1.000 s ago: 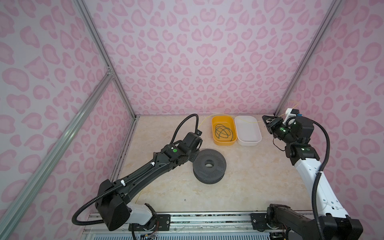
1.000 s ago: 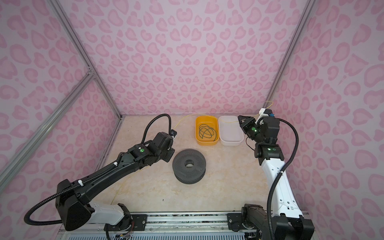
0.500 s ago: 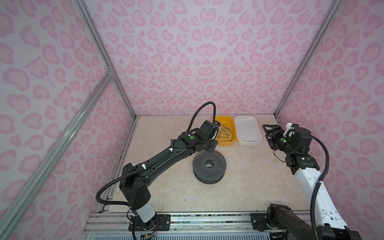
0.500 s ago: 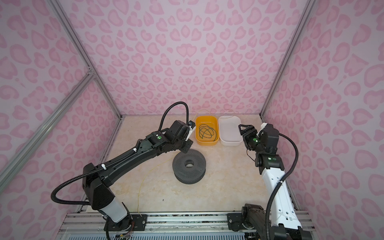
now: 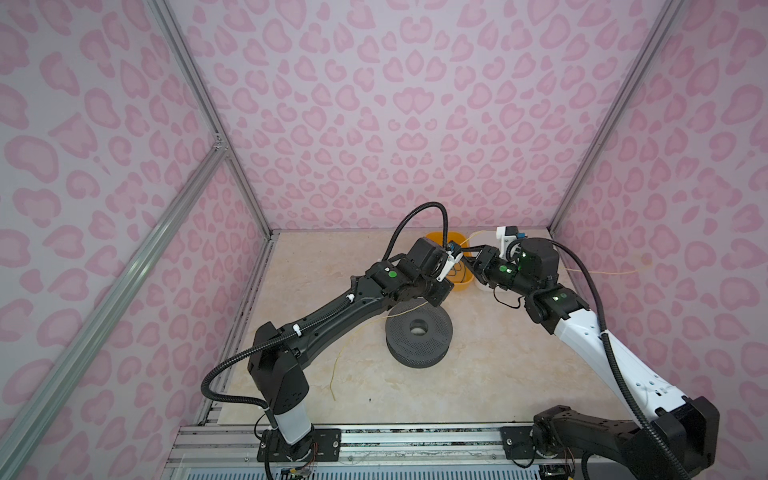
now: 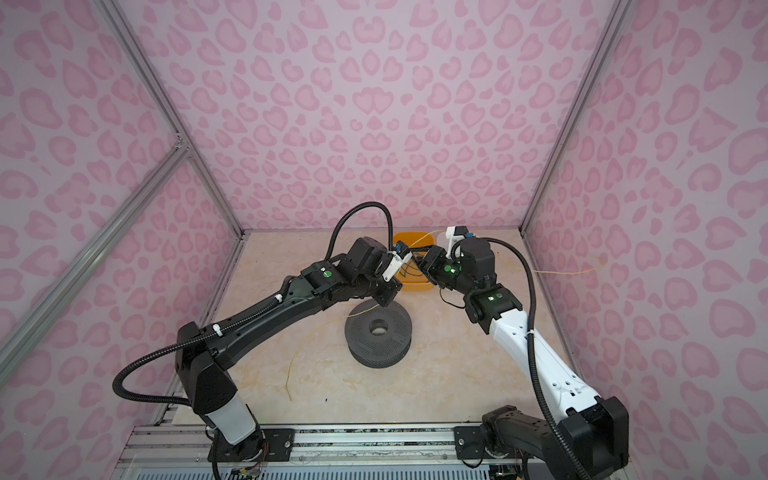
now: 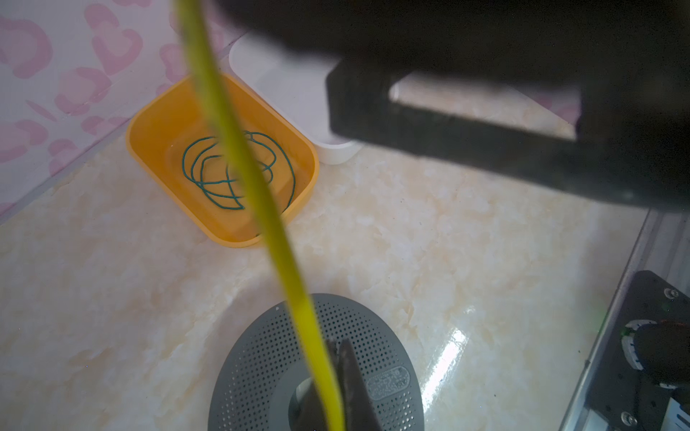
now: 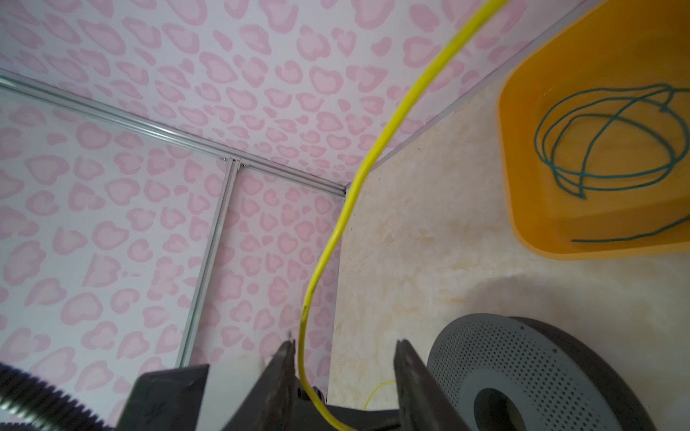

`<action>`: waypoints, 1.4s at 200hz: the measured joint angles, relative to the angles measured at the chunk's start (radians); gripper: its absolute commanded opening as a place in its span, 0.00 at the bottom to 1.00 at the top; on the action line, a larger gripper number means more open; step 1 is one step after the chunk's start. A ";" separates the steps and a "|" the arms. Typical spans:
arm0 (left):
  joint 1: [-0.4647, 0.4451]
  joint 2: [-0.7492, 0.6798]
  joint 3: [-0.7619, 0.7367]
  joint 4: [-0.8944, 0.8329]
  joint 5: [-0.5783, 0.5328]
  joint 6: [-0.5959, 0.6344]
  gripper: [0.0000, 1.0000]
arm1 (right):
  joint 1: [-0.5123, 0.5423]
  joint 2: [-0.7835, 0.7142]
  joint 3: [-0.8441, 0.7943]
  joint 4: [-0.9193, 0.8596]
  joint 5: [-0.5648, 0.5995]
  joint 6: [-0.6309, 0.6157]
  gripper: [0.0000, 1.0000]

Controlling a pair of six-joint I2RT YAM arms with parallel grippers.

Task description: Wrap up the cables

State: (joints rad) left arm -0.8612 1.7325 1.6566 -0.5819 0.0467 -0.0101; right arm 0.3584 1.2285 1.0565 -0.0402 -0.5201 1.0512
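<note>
The pale yellow cable (image 7: 261, 194) runs up from my left gripper (image 7: 336, 345), which is shut on it above the grey spool (image 7: 261, 354). In both top views the left gripper (image 5: 436, 296) (image 6: 387, 296) hangs over the spool's far edge. The cable's loose tail (image 5: 340, 353) curves across the table. My right gripper (image 8: 345, 345) is open. The yellow cable (image 8: 347, 201) passes between its jaws, close to one of them. The right gripper (image 5: 469, 257) faces the left one over the orange tray (image 5: 461, 284). The dark green cable (image 8: 612, 173) lies coiled in that tray.
The grey perforated spool (image 5: 432, 340) (image 6: 395, 345) sits mid-table. A white tray (image 7: 298, 93) stands beside the orange tray (image 7: 224, 239), mostly hidden under the right arm. Pink patterned walls close in three sides. A yellow strand (image 5: 602, 272) stretches toward the right wall.
The left arm has swung from beside the spool toward the orange tray and risen. The right arm has come in from the right wall, so the two grippers now meet.
</note>
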 measured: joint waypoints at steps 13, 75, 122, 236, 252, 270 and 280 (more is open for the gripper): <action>0.002 -0.004 -0.002 0.005 0.013 0.003 0.04 | 0.014 0.010 0.000 0.015 -0.004 -0.002 0.38; 0.005 -0.008 0.002 0.011 0.095 0.021 0.05 | 0.026 0.002 -0.034 0.051 -0.003 -0.017 0.12; 0.005 -0.016 0.002 0.016 0.122 0.039 0.80 | 0.030 0.028 -0.032 0.051 0.006 -0.034 0.00; 0.151 -0.682 -0.395 -0.165 -0.357 -0.185 0.98 | -0.049 -0.025 0.026 -0.079 0.033 -0.138 0.00; 0.166 -0.697 -0.428 -0.238 -0.375 -0.208 0.99 | -0.074 -0.026 0.029 -0.102 0.032 -0.151 0.00; 0.180 -0.694 -0.464 -0.322 -0.373 -0.238 0.98 | -0.095 -0.028 0.042 -0.130 0.028 -0.171 0.00; 0.195 -0.695 -0.485 -0.354 -0.357 -0.262 0.96 | -0.103 -0.034 0.050 -0.145 0.023 -0.179 0.00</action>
State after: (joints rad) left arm -0.6659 1.0374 1.1713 -0.9360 -0.3107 -0.2718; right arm 0.2554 1.1942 1.1061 -0.1848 -0.4969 0.8722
